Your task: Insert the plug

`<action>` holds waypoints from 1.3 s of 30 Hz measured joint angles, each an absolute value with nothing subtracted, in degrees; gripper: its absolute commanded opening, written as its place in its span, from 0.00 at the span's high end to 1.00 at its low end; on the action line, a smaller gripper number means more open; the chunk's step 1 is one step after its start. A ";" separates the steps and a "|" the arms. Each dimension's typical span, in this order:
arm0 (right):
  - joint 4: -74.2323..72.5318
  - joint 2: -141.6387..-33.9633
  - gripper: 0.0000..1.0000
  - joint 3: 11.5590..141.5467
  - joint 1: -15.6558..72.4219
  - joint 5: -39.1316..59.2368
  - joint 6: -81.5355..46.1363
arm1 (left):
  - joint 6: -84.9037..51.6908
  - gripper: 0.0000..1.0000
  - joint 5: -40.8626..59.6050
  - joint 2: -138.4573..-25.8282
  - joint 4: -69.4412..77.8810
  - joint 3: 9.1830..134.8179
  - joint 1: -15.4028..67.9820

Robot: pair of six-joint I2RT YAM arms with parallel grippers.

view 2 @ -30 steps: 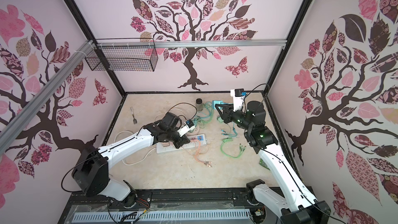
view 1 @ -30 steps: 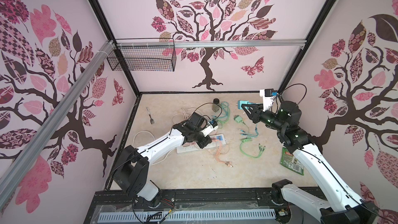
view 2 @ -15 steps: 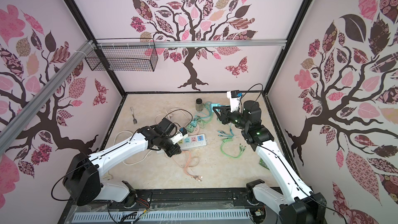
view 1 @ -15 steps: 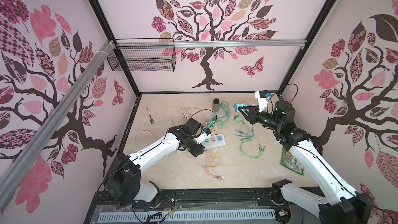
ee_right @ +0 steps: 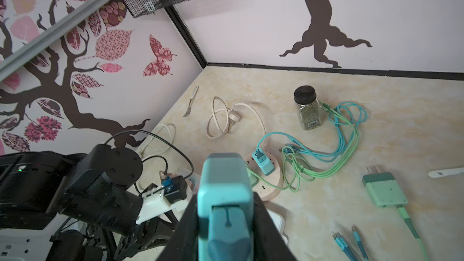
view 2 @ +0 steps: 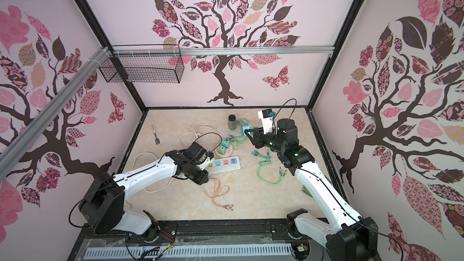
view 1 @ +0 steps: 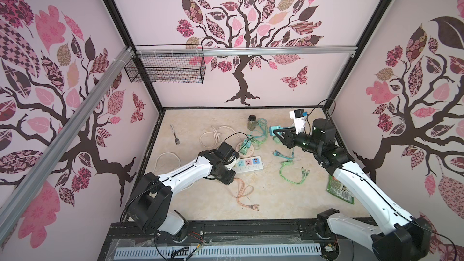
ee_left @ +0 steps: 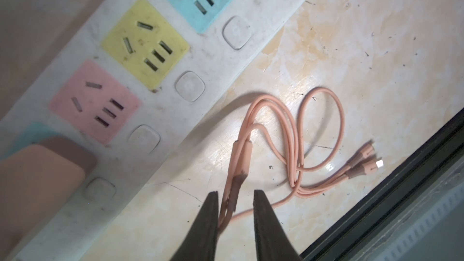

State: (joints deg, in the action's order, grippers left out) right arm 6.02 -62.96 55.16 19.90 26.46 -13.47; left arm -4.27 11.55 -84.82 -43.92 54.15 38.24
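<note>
Right claw (ee_right: 224,199) clamped on the teal plug (view 1: 273,130), up over the far right of the table (view 1: 276,197); power strip (view 1: 248,163) sits left of it and nearer the front, long axis running left-right, next to the left claw (ee_left: 236,193), jaws apart around a pink cable (ee_left: 324,121).

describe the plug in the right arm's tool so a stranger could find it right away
Look at the back right of the beige table. There the right tool is shut on a chunky teal plug, held up off the surface. The smaller teal plug sits in the round socket and the green plug lies flat.
</note>
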 measured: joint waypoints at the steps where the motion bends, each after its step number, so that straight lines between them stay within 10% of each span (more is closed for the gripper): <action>1: 6.63 -63.35 0.87 55.18 20.56 26.09 -12.80 | -4.54 0.62 11.38 -84.64 -43.99 54.19 38.24; 22: 15.92 -75.61 0.86 64.77 27.68 30.04 5.08 | -22.50 0.55 5.85 -58.61 -38.92 53.93 20.34; 39: 25.98 -94.74 0.94 75.94 38.98 29.39 23.20 | -35.40 0.63 1.98 -63.24 -32.14 37.52 14.17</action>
